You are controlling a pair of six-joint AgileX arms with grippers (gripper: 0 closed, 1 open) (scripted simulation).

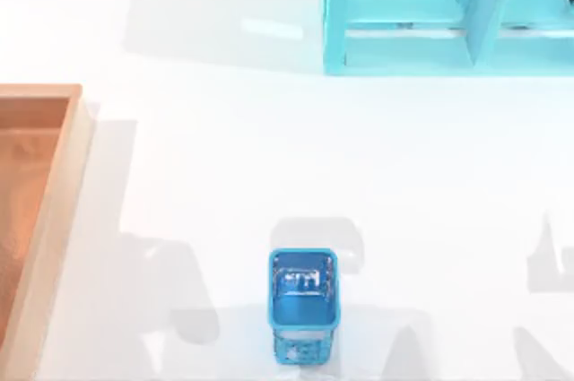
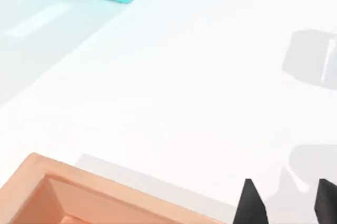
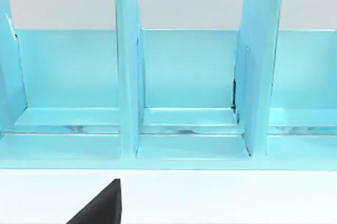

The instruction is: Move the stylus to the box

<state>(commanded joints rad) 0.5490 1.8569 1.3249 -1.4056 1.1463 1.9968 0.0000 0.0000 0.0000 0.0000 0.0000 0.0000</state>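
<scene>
**A:** Where do we stand with the stylus?

**B:** We cannot place it for certain. On the bench (image 1: 269, 157) there is a wooden box (image 1: 76, 157) at the left edge, a cyan rack (image 1: 404, 54) at the far right, and a blue bin (image 1: 273, 309) near the front middle. Inside the bin lies a pale shape (image 1: 303, 281), too small for us to say whether it is the stylus.

**A:** And the wooden box?

**B:** In the part we can see, we make out nothing lying inside. The rest runs off the edge.

**A:** Our tools?

**B:** The left tool (image 2: 287, 205) hangs over the bench just beside a corner of the wooden box, its two tips apart and holding nothing. The right tool (image 3: 100, 208) faces the rack, low over the bench. Whether it is apart or together we cannot tell.

**A:** So how far along are we?

**B:** We judge it could go two ways. If the bin is the box meant and that shape is the stylus, it already lies where we want it. If the wooden box is meant, the stylus is well apart from it and the carrying is left.
</scene>
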